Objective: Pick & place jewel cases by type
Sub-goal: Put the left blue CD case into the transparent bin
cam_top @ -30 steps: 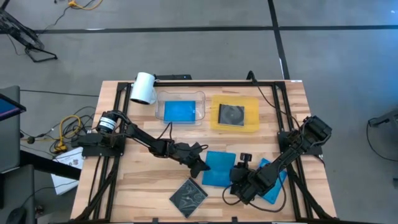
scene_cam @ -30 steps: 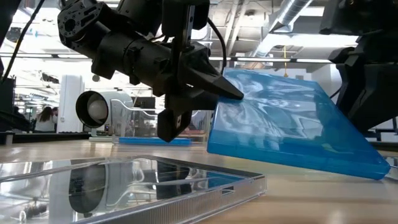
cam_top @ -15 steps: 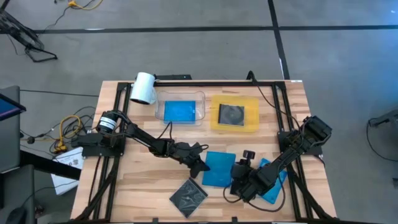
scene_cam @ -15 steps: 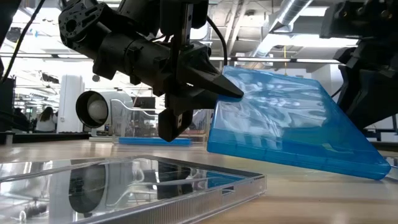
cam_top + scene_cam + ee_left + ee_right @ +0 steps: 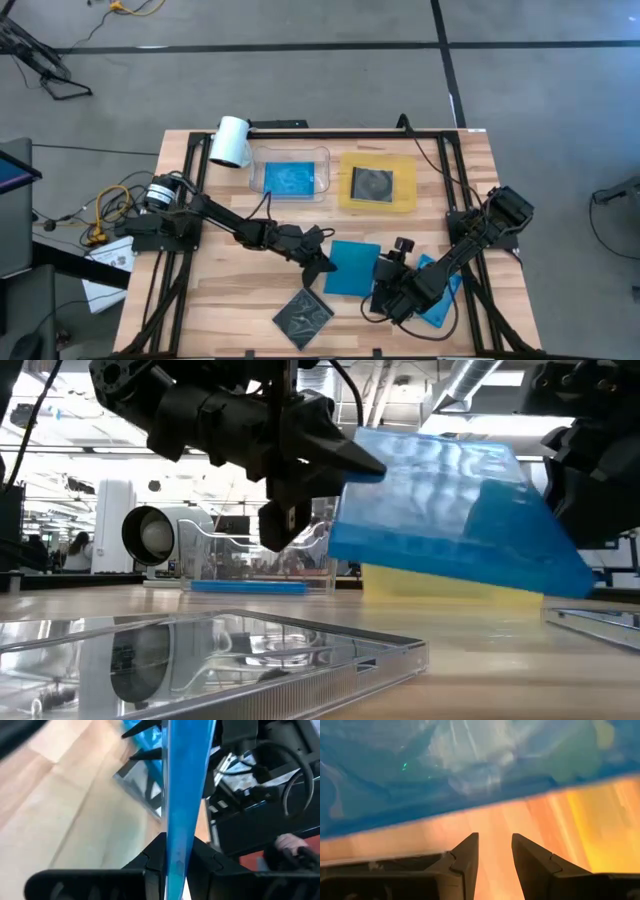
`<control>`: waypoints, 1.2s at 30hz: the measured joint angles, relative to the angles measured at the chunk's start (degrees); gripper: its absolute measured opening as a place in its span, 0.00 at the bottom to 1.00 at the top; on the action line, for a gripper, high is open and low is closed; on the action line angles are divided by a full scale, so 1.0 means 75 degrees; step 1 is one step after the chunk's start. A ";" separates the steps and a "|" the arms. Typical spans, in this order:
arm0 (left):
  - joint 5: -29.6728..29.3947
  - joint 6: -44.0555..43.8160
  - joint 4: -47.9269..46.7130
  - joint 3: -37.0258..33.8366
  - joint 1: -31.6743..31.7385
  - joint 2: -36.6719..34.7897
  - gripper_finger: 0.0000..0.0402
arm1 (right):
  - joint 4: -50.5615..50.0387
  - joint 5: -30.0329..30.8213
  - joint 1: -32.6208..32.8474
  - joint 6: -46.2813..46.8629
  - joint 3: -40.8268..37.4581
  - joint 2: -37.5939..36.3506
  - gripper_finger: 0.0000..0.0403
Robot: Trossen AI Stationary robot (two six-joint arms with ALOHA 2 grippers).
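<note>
a: what does the left gripper (image 5: 322, 262) hold?
b: its fingers pinch a blue jewel case (image 5: 352, 268) by the edge, lifted off the table (image 5: 225, 290), tilted.
a: and the right gripper (image 5: 383, 300)?
b: at the case's three o'clock, fingers narrowly apart, empty.

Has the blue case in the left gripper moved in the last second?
Yes. The blue case has lifted off the table, now in the air in front of the yellow tray, clamped in the left gripper.
</note>
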 joint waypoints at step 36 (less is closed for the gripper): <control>-0.3661 0.2720 -0.7511 0.0000 0.1345 -0.5710 0.10 | -0.0465 0.0961 0.0187 0.0380 0.0003 -0.0073 0.28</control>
